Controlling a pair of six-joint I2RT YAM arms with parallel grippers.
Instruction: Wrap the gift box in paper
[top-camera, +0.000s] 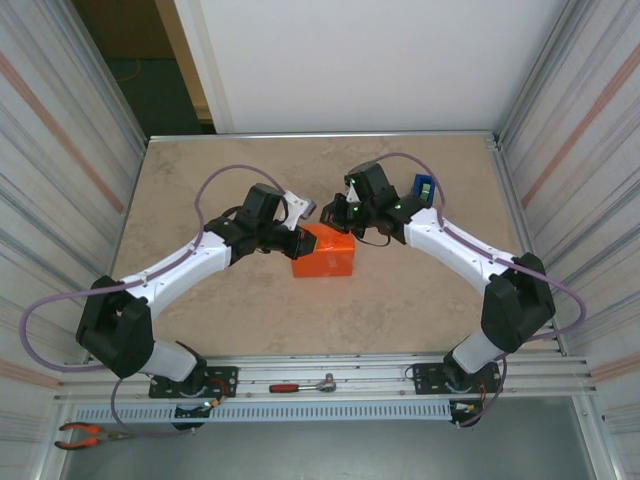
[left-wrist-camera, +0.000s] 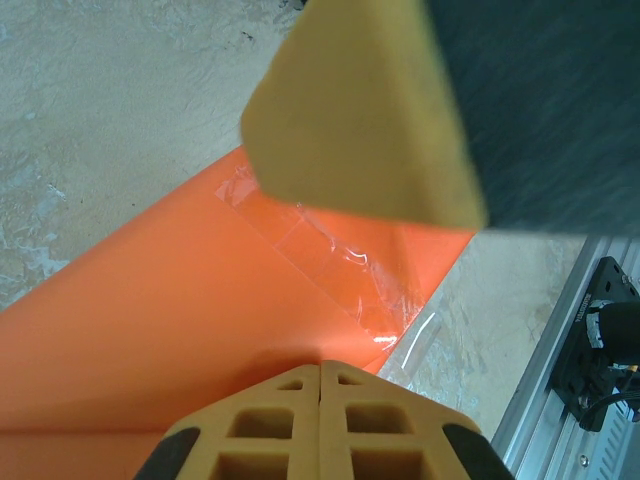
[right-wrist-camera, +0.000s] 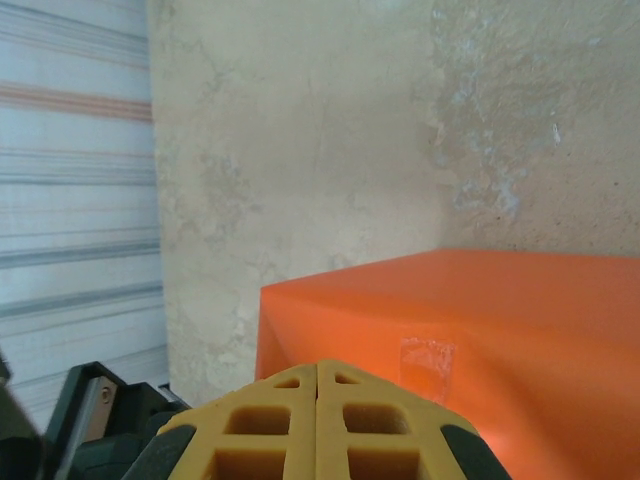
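Note:
The gift box (top-camera: 324, 254) sits mid-table as a bright orange block, skinned in the paper (left-wrist-camera: 180, 300). Clear tape strips (left-wrist-camera: 340, 260) hold a fold on its face, and a small tape patch (right-wrist-camera: 428, 368) shows on another side. My left gripper (top-camera: 300, 243) is shut, its tips (left-wrist-camera: 320, 368) over the top of the box near its middle, with nothing between them. Shut as well, my right gripper (top-camera: 338, 218) hovers at the box's far edge, tips (right-wrist-camera: 318, 366) just short of the orange side. The right gripper's tan finger (left-wrist-camera: 360, 110) looms in the left wrist view.
A blue tape dispenser (top-camera: 423, 187) stands behind the right arm. A red-handled tool (top-camera: 300, 386) and pliers (top-camera: 85, 434) lie on the metal rail at the near edge. Corrugated walls close in both sides. Bare stone-look tabletop (top-camera: 200, 180) surrounds the box.

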